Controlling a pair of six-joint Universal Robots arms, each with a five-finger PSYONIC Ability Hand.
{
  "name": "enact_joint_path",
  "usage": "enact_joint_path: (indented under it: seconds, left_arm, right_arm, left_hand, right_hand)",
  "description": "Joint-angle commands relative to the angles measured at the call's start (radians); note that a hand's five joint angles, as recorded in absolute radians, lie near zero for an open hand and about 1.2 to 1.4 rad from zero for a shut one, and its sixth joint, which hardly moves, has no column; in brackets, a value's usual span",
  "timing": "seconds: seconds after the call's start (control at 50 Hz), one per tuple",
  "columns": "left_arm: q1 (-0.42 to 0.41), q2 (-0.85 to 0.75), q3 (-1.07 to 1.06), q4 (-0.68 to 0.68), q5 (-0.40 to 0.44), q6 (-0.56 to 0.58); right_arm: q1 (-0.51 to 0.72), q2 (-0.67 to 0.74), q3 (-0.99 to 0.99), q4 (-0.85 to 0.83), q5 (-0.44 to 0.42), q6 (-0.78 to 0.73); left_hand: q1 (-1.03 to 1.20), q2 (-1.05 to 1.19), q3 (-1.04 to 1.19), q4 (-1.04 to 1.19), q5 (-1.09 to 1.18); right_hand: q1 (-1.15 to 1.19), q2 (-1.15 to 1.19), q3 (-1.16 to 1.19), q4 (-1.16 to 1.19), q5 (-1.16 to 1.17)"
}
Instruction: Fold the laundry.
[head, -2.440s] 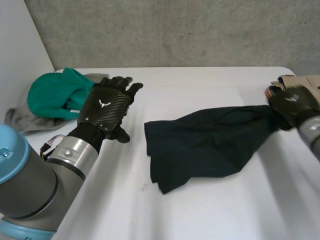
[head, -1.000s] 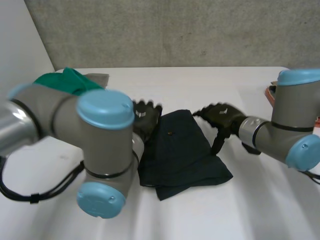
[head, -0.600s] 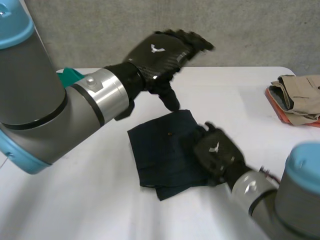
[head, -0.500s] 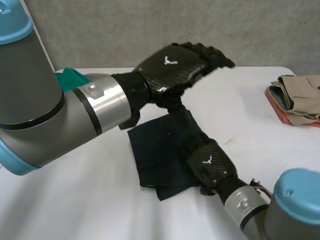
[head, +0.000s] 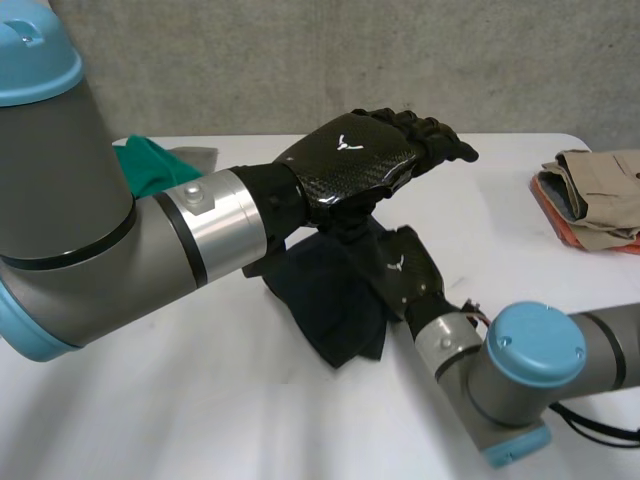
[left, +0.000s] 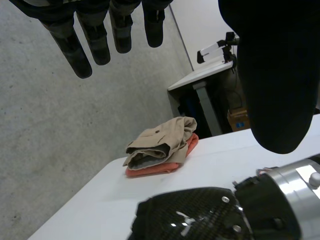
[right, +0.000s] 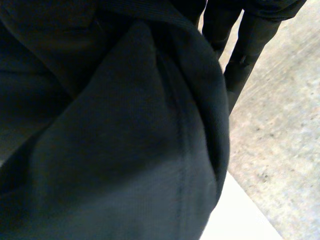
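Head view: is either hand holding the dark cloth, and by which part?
Yes, the right hand, in its fingers. The cloth stands bunched between left hand, fingers straight above it, and right hand beside it.

The left robot hand (left: 92, 37) reaches in with fingers straight and spread, nothing held between them, a grey concrete wall (left: 60, 150) behind. At their three o'clock hangs a broad dark rounded form (left: 280, 75), thumb or cloth hard to tell. On the white counter (left: 220, 165) sits a stack of folded tan clothes (left: 162, 140) on an orange garment (left: 150, 171); at the stack's five o'clock, the carbon-patterned back of the right robot hand (left: 190, 220)
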Motion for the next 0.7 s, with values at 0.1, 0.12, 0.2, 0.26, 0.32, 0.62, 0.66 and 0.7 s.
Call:
enact_joint_path:
  seconds: [0.1, 0.12, 0.2, 0.26, 0.32, 0.62, 0.66, 0.7]
  left_arm:
    - [0.003, 0.048, 0.041, 0.004, 0.0, 0.0]
    - [0.005, 0.057, 0.051, 0.007, -0.001, -0.001]
    - [0.005, 0.069, 0.071, 0.02, -0.003, -0.006]
    - [0.005, 0.072, 0.077, 0.036, -0.018, -0.023]
    - [0.005, 0.075, 0.075, 0.05, -0.032, -0.038]
    - [0.0, 0.042, 0.035, 0.062, -0.037, -0.052]
    - [0.001, 0.023, 0.032, 0.062, -0.037, -0.052]
    - [0.0, 0.012, 0.031, 0.062, -0.038, -0.052]
  right_arm:
    - [-0.116, -0.106, -0.24, 0.094, 0.003, 0.108]
    - [-0.147, -0.132, -0.285, 0.123, 0.002, 0.132]
    - [-0.26, -0.166, -0.409, 0.188, -0.001, 0.208]
    - [-0.395, -0.173, -0.51, 0.238, -0.004, 0.249]
    - [-0.495, -0.173, -0.579, 0.277, -0.026, 0.269]
    - [-0.871, 0.357, -1.017, 0.406, -0.421, 0.301]
    - [-0.891, 0.446, -1.044, 0.401, -0.475, 0.298]
    - [-0.912, 0.512, -1.06, 0.4, -0.518, 0.283]
  left_hand:
    - [-0.009, -0.026, -0.032, -0.022, -0.042]
    - [-0.009, -0.026, -0.032, -0.022, -0.042]
    - [-0.009, -0.026, -0.032, -0.022, -0.042]
    - [-0.009, -0.026, -0.032, -0.022, -0.042]
    - [-0.009, -0.026, -0.032, -0.022, -0.042]
    - [-0.009, -0.026, -0.032, -0.022, -0.042]
    - [-0.009, -0.026, -0.032, -0.022, -0.042]
    - [-0.009, -0.026, -0.032, -0.022, -0.042]
  right_hand:
    - [0.431, 0.248, 0.236, 0.22, 0.349]
    - [0.431, 0.248, 0.236, 0.22, 0.349]
    - [0.431, 0.248, 0.236, 0.22, 0.349]
    - [0.431, 0.248, 0.236, 0.22, 0.349]
    - [0.431, 0.248, 0.236, 0.22, 0.349]
    - [0.431, 0.248, 0.236, 0.22, 0.349]
    - [0.431, 0.248, 0.236, 0.22, 0.349]
    - [0.431, 0.248, 0.236, 0.22, 0.349]
